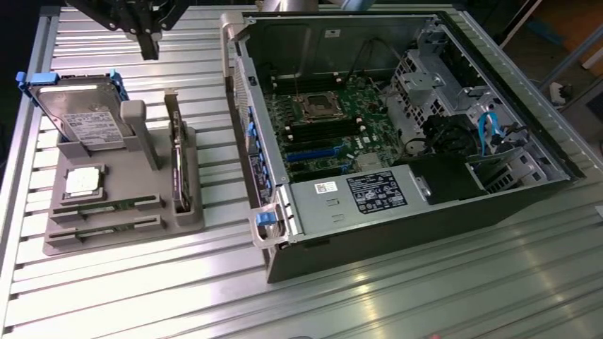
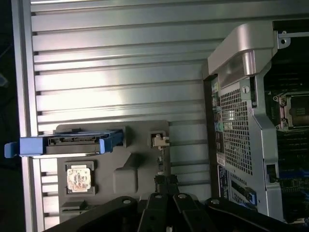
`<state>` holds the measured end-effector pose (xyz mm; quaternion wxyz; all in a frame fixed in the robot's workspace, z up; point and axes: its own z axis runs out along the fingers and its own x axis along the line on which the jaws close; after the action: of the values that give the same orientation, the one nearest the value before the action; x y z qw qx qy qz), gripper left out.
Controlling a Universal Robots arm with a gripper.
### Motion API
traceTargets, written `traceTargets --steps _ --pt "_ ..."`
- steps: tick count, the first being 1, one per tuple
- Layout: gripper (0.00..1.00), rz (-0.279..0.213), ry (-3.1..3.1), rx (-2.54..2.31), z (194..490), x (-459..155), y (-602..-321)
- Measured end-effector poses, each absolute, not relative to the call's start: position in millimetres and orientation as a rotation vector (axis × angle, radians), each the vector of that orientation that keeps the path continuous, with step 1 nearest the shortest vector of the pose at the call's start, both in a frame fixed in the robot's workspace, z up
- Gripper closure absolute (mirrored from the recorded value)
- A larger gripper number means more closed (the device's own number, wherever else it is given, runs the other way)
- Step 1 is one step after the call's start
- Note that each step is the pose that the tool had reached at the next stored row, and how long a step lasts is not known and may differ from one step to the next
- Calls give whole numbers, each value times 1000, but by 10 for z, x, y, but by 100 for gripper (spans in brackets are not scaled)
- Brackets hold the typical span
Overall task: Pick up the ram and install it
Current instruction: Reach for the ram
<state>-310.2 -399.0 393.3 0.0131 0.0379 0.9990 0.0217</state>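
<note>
Two ram sticks lie flat in the front slots of a grey holder; the nearer-to-centre ram shows a strip of green, and the second lies just in front of it. My gripper hangs high above the table's far edge, behind the holder and well away from the ram. Its fingers look shut with nothing between them. In the wrist view the gripper hovers over the holder's edge by the expansion card. The open computer case lies at the exterior view's right, its motherboard exposed.
The holder also carries a hard drive in a blue caddy, a silver processor chip and a dark expansion card on edge. In the wrist view the hard drive and the processor appear below. Ribbed metal table.
</note>
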Motion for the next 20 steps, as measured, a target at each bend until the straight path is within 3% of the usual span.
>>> traceTargets --steps 20 --pt "89 68 3113 118 3933 -3589 -3989"
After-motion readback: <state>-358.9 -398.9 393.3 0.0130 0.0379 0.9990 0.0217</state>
